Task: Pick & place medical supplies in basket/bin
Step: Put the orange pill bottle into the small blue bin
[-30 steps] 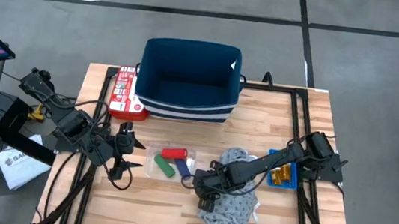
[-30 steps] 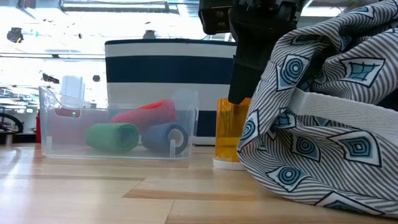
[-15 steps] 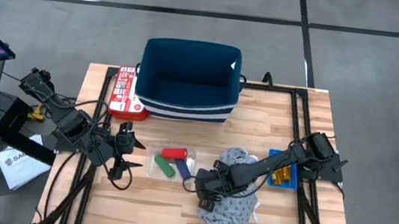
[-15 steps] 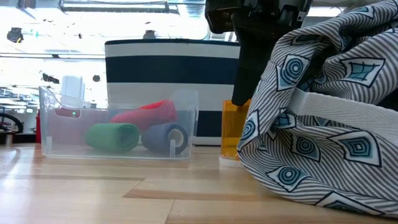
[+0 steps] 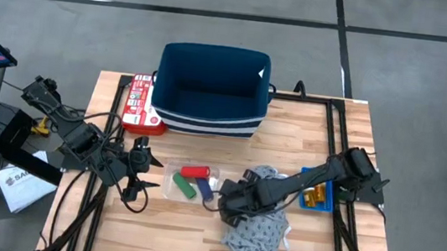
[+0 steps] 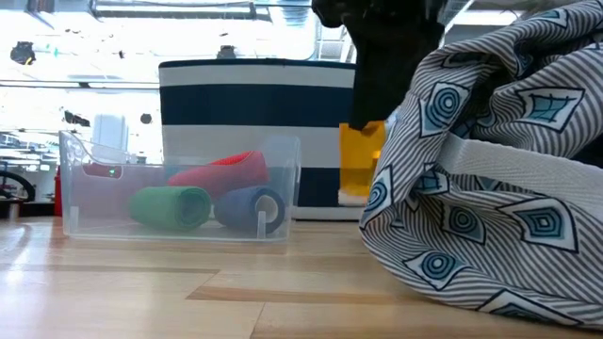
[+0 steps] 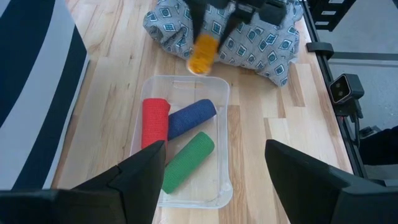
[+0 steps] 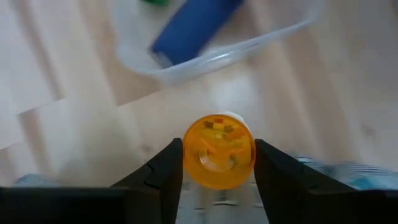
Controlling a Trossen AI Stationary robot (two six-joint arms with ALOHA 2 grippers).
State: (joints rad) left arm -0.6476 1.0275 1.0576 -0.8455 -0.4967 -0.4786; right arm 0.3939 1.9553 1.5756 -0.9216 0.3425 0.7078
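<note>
My right gripper point(image 8: 219, 163) is shut on a small orange pill bottle point(image 6: 363, 160), which hangs above the table beside the grey dotted cloth garment point(image 5: 261, 227). Red point(image 7: 155, 121), blue point(image 7: 189, 117) and green point(image 7: 186, 160) cylinders lie in a clear tray point(image 5: 192, 183). The navy striped basket point(image 5: 211, 90) stands at the far edge. A small blue bin point(image 5: 329, 201) sits at the right, with orange bottles in it. My left gripper point(image 5: 139, 172) waits open to the left of the tray. My right gripper pinches the pill bottle's round sides point(image 8: 189, 155) between its two fingers point(image 8: 163, 171), at the bottle's upper end. The fingers come steeply from above. The bottle hangs clear of the table, about upright, with its white cap point(image 6: 354, 195) downward.
A red-and-white flat box point(image 5: 136, 100) lies against the basket's left side. Bare wood shows between the basket and the tray and along the near edge. The right arm reaches over the blue bin and the cloth.
My right gripper has risen and tipped, keeping its hold on the orange pill bottle. The bottle stood on its white cap on the table beside the cloth a second ago and now hangs clear above it.
</note>
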